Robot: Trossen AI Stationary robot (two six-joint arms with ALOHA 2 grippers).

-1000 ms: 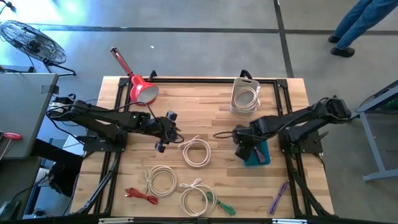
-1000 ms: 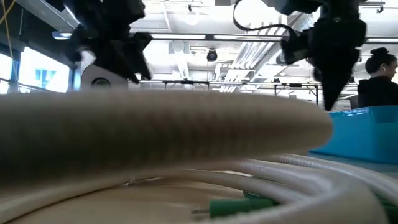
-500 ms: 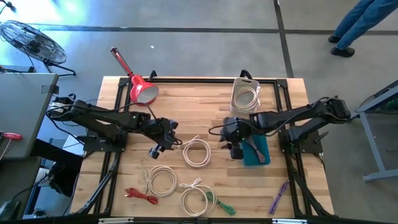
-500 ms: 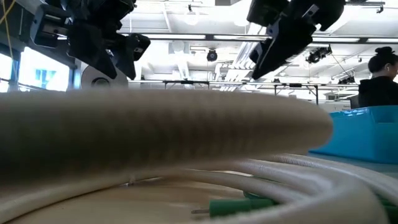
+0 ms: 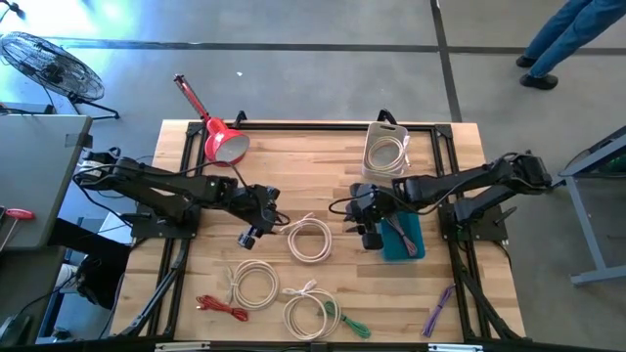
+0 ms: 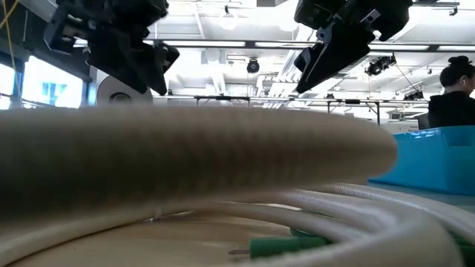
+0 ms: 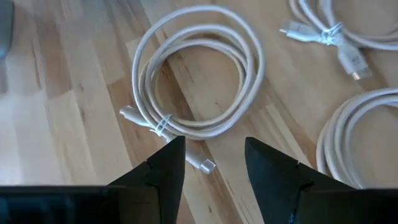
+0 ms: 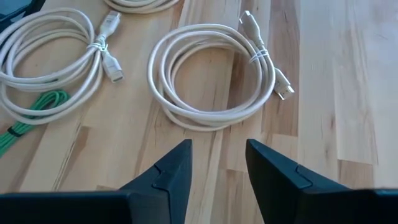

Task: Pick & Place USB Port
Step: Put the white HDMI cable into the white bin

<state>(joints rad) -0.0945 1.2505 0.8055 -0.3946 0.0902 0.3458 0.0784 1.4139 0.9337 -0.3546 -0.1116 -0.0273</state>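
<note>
A white coiled USB cable (image 5: 310,240) lies flat on the wooden table between my two grippers, tied with a small band, its plugs sticking out at the far side. My left gripper (image 5: 254,233) hovers open just left of it. In the left wrist view the coil (image 7: 198,79) lies ahead of the open gripper (image 7: 214,167). My right gripper (image 5: 364,235) hovers open just right of the coil. The right wrist view shows the coil (image 8: 211,74) beyond the open gripper (image 8: 217,167). Neither gripper touches anything.
A blue bin (image 5: 404,240) with a purple item sits behind my right gripper. A white basket (image 5: 386,150) holding a cable stands at the far edge, well to the right of a red scoop (image 5: 221,139). Two more white coils (image 5: 252,285) (image 5: 308,315), green, red (image 5: 223,309) and purple (image 5: 437,311) cables lie near the near edge.
My right gripper has swung from above the blue bin toward the table's left, to the white coil's right side, and tipped from pointing straight down to a slant. My left gripper has shifted a little toward the near edge, closer to the coil. The cables have stayed put.
</note>
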